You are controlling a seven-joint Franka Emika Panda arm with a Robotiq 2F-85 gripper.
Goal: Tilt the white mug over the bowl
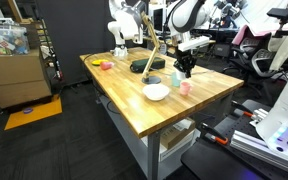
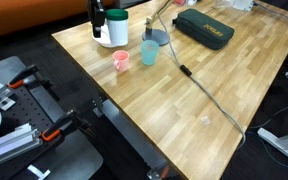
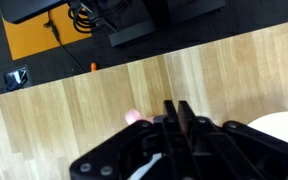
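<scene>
The white mug (image 2: pixel 117 26), with its greenish top, is in the air above the table. At its foot shows the white rim of the bowl (image 2: pixel 106 41). The bowl (image 1: pixel 156 92) is a shallow white dish by the table's front edge, and its edge (image 3: pixel 286 126) shows at the right of the wrist view. My gripper (image 2: pixel 97 28) is holding the mug. It (image 1: pixel 187 68) is dark and points down over the table. In the wrist view the gripper (image 3: pixel 177 106) has its fingers pressed together with most likely something thin between them. I cannot make out the mug there.
A pale pink cup (image 2: pixel 121 60) and a teal cup (image 2: pixel 149 52) stand near the mug. Beyond them are a flat blue-grey disc (image 2: pixel 157 38) and a dark green case (image 2: pixel 204 30). A cable (image 2: pixel 199 90) trails across the wooden table (image 2: pixel 234 80). The pink cup (image 3: pixel 134 117) peeks out beside the fingers.
</scene>
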